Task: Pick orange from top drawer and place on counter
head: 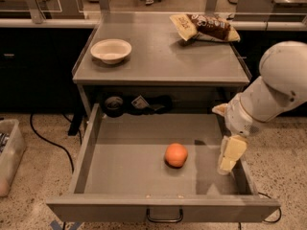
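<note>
The orange (176, 155) lies on the floor of the open top drawer (120, 152), right of its middle. The drawer's dark loop handle (164, 218) shows on the front panel. My gripper (229, 156), pale yellow at the end of the white arm (268, 95), hangs over the drawer's right side, just inside the right wall. It is to the right of the orange and apart from it. The grey counter (163, 56) is the cabinet top above the drawer.
A white bowl (111, 50) stands on the counter's left side. A snack bag (204, 28) lies at its back right. Dark items (136, 103) sit at the back behind the drawer. A clear bin (8, 155) stands on the floor at left.
</note>
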`<state>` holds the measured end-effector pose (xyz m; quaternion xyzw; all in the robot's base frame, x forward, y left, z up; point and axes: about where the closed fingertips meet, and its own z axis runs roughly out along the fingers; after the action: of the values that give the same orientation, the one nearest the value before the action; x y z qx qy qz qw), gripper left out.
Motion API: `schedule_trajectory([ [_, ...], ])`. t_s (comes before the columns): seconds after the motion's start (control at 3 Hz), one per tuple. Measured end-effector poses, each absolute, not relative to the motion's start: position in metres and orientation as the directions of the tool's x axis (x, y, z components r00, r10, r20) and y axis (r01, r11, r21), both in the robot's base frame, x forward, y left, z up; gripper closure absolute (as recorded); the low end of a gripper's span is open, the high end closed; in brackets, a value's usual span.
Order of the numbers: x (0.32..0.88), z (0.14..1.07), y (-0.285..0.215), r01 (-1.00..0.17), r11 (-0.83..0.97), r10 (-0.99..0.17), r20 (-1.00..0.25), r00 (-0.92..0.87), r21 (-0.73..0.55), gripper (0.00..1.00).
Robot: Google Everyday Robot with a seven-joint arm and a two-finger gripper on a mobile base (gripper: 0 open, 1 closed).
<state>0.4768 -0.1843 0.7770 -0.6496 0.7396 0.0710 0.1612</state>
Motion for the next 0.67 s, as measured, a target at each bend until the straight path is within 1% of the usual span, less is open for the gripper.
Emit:
schedule_trajectory([
  [0.33, 0.469, 0.7451, -0.1646, -0.987, 0.149, -0.925, -0.363, -0.115, -0.068, 0.0],
  [0.67, 0.4738, 0.7392, -0.1576, -0.988, 0.134, -0.924, -0.369, -0.099, -0.071, 0.0],
])
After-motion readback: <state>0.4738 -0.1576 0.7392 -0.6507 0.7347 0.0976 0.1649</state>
